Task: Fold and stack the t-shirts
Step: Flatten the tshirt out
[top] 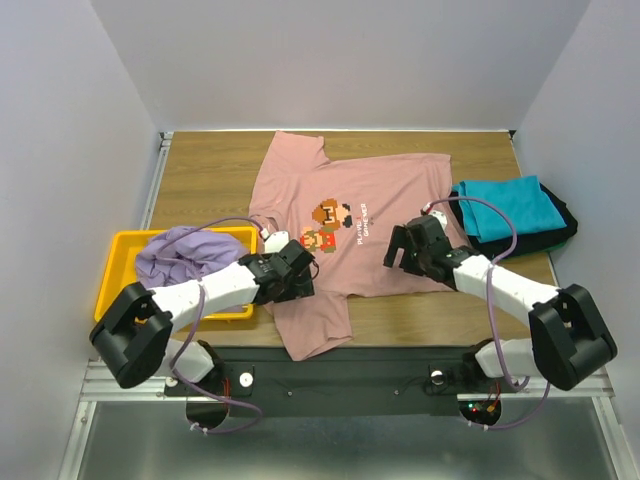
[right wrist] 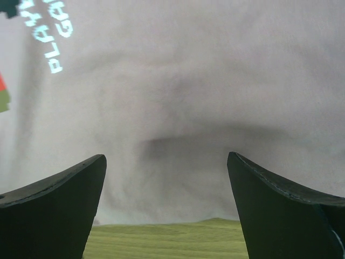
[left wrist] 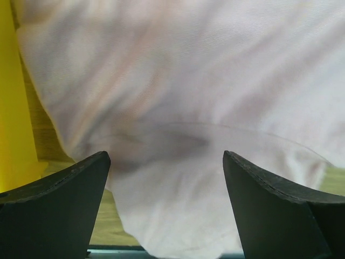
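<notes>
Top view: the bench [top: 200, 170] carries the pink t-shirt [top: 400, 190], spread flat at centre, print up. At right, the teal t-shirt [top: 505, 205] lies folded on the black t-shirt [top: 560, 230]. At left, the lavender t-shirt [top: 180, 255] is crumpled in the yellow bin [top: 120, 250]. Risk: a pinch catching only one layer would skew the fold. The left pincer [top: 300, 280] and right pincer [top: 397, 255], jaws apart and empty, poise over the pink cloth's left and right parts.

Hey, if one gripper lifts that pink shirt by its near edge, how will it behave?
Probably floppy: the pink shirt lies flat with soft wrinkles, so it should drape from a pinch. Likely light, looking like thin cloth. Its near sleeve may drag across the wooden table.
</notes>
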